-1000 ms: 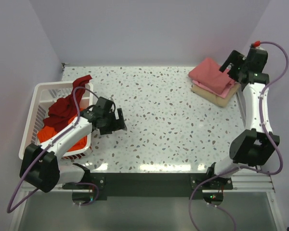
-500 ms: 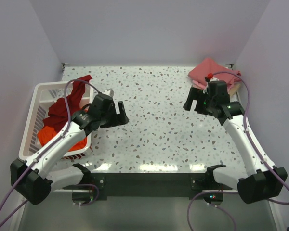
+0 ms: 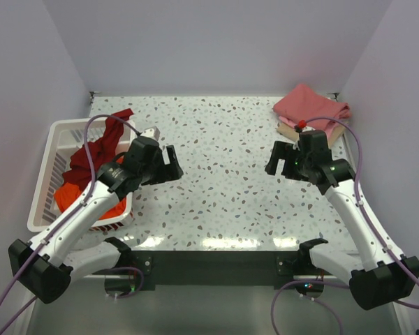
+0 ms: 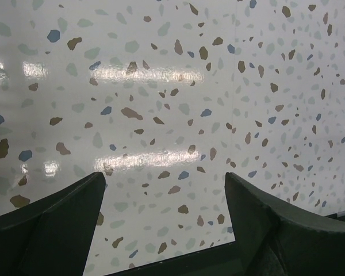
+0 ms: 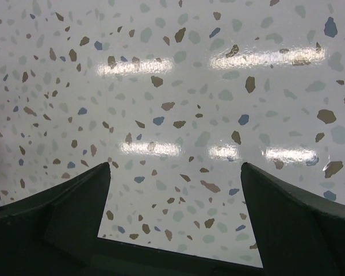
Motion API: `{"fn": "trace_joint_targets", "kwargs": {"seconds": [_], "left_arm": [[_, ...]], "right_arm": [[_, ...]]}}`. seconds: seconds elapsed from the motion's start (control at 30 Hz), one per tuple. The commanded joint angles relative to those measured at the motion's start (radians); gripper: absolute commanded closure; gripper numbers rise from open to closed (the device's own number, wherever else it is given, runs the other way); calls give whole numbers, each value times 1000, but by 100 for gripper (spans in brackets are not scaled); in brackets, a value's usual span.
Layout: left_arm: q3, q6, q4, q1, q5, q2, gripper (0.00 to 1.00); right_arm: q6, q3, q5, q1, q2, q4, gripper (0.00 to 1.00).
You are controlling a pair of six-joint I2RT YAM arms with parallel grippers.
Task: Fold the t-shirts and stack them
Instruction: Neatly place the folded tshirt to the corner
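A dark maroon t-shirt (image 3: 91, 155) lies heaped in the white basket (image 3: 50, 143) at the left, one end hanging over the far rim. An orange t-shirt (image 3: 71, 198) lies under it. At the back right a folded rose-red t-shirt (image 3: 312, 106) tops a stack, with a paler layer (image 3: 288, 128) showing below. My left gripper (image 3: 173, 165) hovers open just right of the basket. My right gripper (image 3: 273, 159) hovers open in front of the stack. Both wrist views show only bare speckled table between the left gripper's (image 4: 164, 178) and the right gripper's (image 5: 175, 167) spread fingers.
The speckled white table (image 3: 223, 139) stretches between the two arms. Lilac walls close the back and both sides. The basket stands against the left wall, and the stack sits in the back right corner.
My right arm has swung from the stack at the back right down toward the table's middle. My left arm has lifted and reached a little forward. Both grippers stayed open.
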Motion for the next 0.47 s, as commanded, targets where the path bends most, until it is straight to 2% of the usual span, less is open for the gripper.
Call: {"fn": "trace_joint_targets", "kwargs": {"seconds": [0.0,0.43], "left_arm": [[40,9,-17,-5,-15,9,11],[40,3,-3,-5,-3,-3,11]], "right_arm": [[11,11,26,6,-5,-9,1],[-8,38,53,6,-5,-47,1]]}}
